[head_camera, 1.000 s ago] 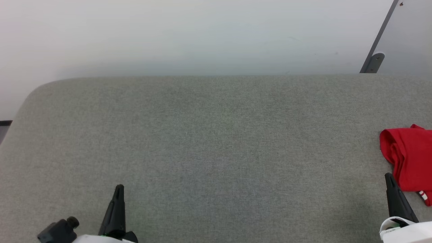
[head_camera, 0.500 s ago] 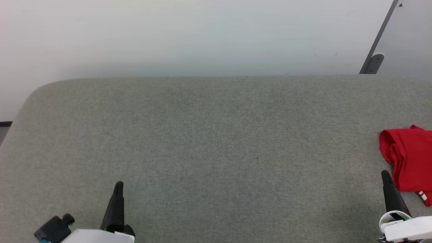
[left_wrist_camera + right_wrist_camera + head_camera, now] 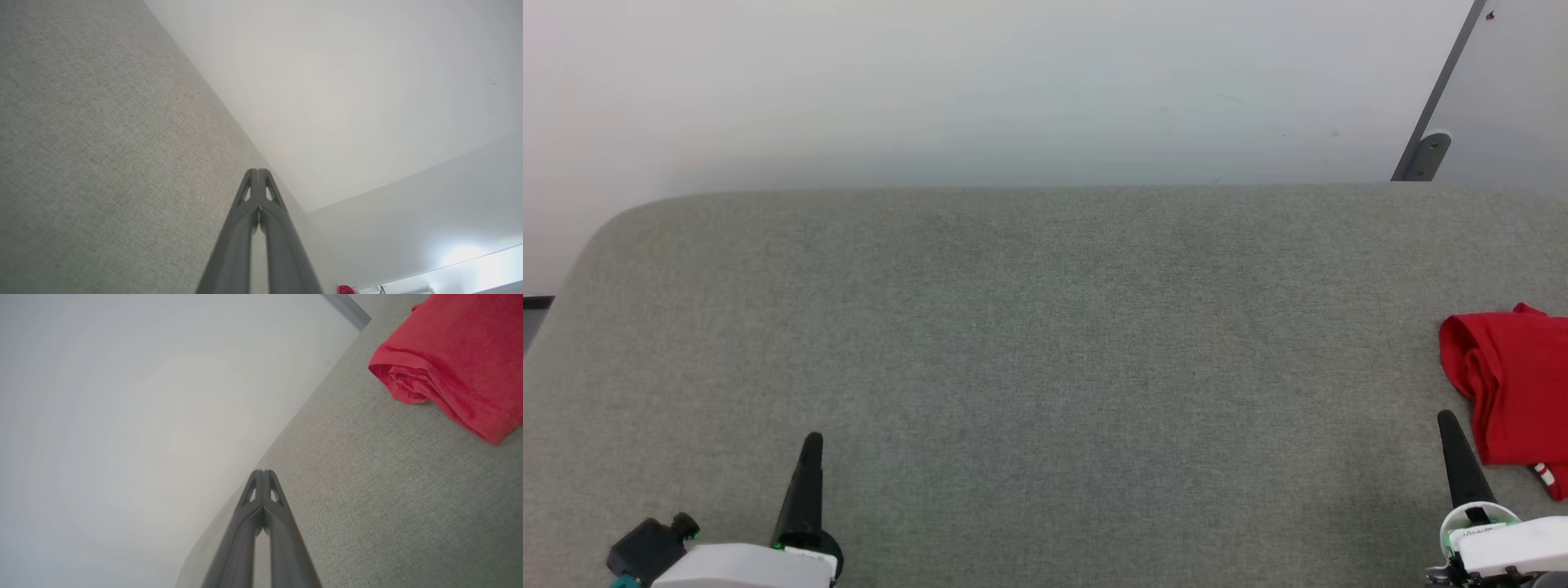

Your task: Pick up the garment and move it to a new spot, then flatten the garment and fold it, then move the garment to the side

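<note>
folded red garment (image 3: 1515, 384), right pincer (image 3: 1448, 425) beside, closed

red garment (image 3: 1515, 384), grey woven tabletop (image 3: 1045, 327), dark pincers (image 3: 810, 445)

You are in a bare work room, more like a lab than a home: a big table (image 3: 1045, 327) covered in grey cloth, a plain white wall (image 3: 931, 82) behind it, and a grey metal bar (image 3: 1443, 86) by that wall
</note>
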You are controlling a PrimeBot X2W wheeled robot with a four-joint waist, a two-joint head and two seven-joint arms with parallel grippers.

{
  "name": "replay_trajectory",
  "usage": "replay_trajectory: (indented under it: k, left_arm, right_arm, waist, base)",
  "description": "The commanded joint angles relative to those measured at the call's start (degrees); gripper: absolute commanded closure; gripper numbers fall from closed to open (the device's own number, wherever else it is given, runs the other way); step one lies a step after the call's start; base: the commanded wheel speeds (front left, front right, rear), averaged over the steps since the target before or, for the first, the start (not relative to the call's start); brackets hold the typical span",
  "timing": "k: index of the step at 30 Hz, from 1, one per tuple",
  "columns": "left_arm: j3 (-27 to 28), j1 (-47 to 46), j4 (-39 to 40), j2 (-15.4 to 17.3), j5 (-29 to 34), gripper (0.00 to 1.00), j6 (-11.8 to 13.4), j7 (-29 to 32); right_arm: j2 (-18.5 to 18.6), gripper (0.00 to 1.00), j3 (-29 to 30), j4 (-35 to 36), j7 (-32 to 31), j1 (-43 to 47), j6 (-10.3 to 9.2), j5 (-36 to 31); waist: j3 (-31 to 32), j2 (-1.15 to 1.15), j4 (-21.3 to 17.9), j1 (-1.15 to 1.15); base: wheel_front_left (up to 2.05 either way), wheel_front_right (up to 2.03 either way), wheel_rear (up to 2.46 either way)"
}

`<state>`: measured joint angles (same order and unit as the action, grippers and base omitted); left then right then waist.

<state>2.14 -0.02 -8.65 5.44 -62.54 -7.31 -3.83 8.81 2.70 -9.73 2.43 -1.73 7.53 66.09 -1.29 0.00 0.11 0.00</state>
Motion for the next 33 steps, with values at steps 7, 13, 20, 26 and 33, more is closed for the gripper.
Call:
replay_trajectory:
  k: [7, 13, 20, 26, 33]
  left_arm:
    - [0.48, -1.69, -0.44, 0.02, -5.04, 1.00, -0.20, 1.28]
    - [0.70, -2.32, -1.04, -0.12, -8.43, 1.00, -0.21, 2.23]
    - [0.96, -2.93, -1.73, -0.28, -12.08, 1.00, -0.22, 3.27]
    - [1.19, -3.44, -2.26, -0.40, -15.05, 1.00, -0.24, 4.10]
    - [1.44, -4.00, -2.88, -0.58, -18.30, 1.00, -0.25, 5.04]
  right_arm:
    - [-0.64, 1.00, 0.70, -0.24, -1.25, -1.65, -0.04, 4.34]
    - [-1.24, 1.00, 1.01, -0.75, -2.13, -1.93, -0.04, 7.25]
    - [-1.88, 1.00, 1.39, -1.29, -3.12, -2.49, -0.05, 10.35]
    - [-2.45, 1.00, 1.65, -1.75, -3.95, -2.82, -0.05, 12.80]
    - [-3.07, 1.00, 1.95, -2.27, -4.89, -3.11, -0.05, 15.56]
  waist:
    - [0.12, 0.00, -0.01, 0.00]
    - [0.22, 0.00, -0.02, 0.00]
    - [0.33, 0.00, -0.03, 0.00]
    - [0.43, 0.00, -0.04, 0.00]
    - [0.55, 0.00, -0.05, 0.00]
  base:
    - [0.00, 0.00, 0.00]
    - [0.00, 0.00, 0.00]
    - [0.00, 0.00, 0.00]
    - [0.00, 0.00, 0.00]
    - [0.00, 0.00, 0.00]
